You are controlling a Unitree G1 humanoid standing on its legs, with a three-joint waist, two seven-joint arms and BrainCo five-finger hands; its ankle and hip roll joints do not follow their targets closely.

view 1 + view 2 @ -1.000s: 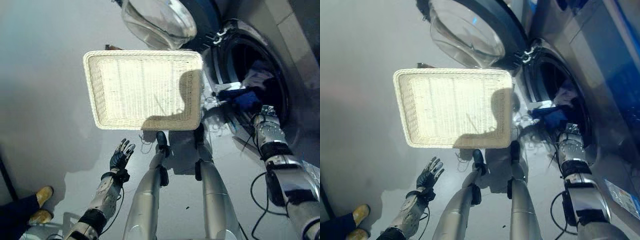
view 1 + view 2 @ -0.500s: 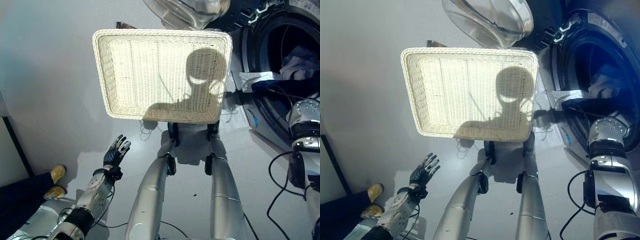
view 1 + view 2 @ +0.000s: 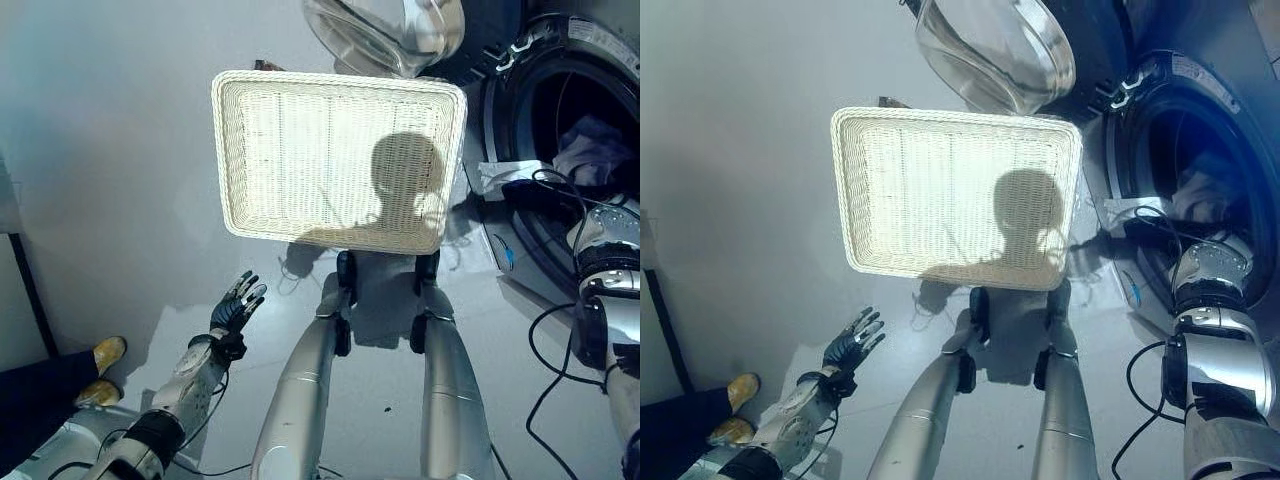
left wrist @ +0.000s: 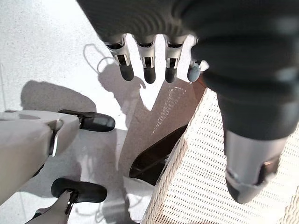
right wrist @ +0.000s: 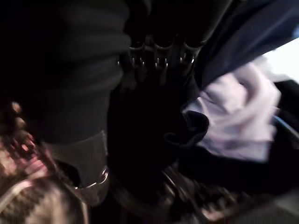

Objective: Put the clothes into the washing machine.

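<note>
The washing machine [image 3: 600, 60] stood at the robot's right with its round drum mouth [image 3: 1195, 190] dark and open and its glass-bowled door [image 3: 995, 50] swung wide toward the far wall. On a brown stand just beside it lay one white wicker basket [image 3: 340, 160], shallow, rectangular and bare inside, so by the look of things the load had already gone over. The clothes [image 3: 590, 160] sat inside the drum: one pale garment [image 5: 238, 116] and at least one dark blue one [image 5: 243, 32] could be counted, bunched together near the lip, with a white scrap [image 3: 500, 178] lying at the front edge of the opening (whether cloth or paper could not be told). Such things would handle light and limp, sagging and trailing from any hold, so the soundest purchase would be a gathered fold in the middle of the bunch, lest a sleeve drag over the rim. The right hand [image 5: 159, 58] reached into the drum, close against the dark fabric; its fingers [image 5: 161, 60] showed only as dim shapes there, and they were spread open, not closed on the cloth. The left hand [image 3: 236, 304] hung low at the robot's left side above the floor, fingers straight and spread, holding nothing. Two yellow shoes [image 3: 105, 352] of a person stood at the near left.
</note>
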